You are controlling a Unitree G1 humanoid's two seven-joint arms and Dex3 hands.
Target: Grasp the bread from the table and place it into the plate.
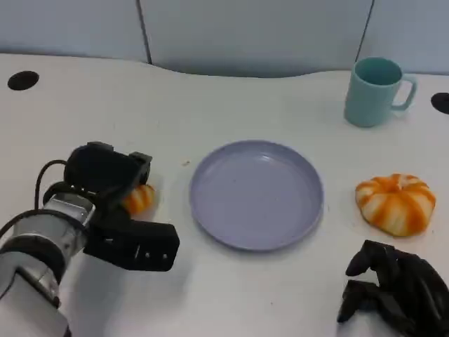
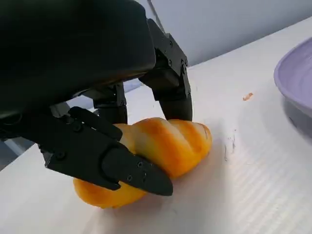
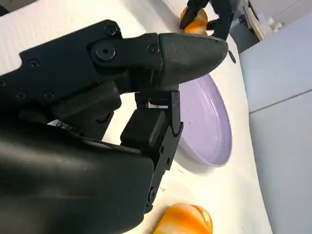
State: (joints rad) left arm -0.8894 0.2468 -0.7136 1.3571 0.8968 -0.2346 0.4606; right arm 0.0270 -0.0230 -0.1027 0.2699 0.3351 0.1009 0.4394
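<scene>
Two robot hands: the left robot hand (image 1: 116,203) was over the bread; the right robot hand (image 1: 393,291) rested low on the tabletop (image 1: 231,105), away from the work.
Left robot hand: its fingers (image 2: 168,92) stood behind the bread and its thumb (image 2: 107,163) lay across the near side, so the loaf sat between them; the wrist view showed contact on both sides, though I could not tell how firm the grip was.
Bread: a golden twisted loaf (image 2: 161,151) lying on the tabletop under the left robot hand, its underside apparently on the surface, so by my judgement it was enclosed but not lifted.
Plate: the lilac plate (image 1: 256,193) sat just beyond the left robot hand's fingertips, toward the right robot hand, near enough that a short carry sideways should reach it.
Right robot hand: fingers curled in on nothing, seemingly parked so as not to block the plate.
Orange bun: a round striped bun (image 1: 394,202) lay just ahead of the right robot hand, apart from the plate.
Mug: a teal mug (image 1: 375,91) stood far ahead of the right robot hand.
Risk: the smooth rounded loaf might slip from a shallow pinch.
</scene>
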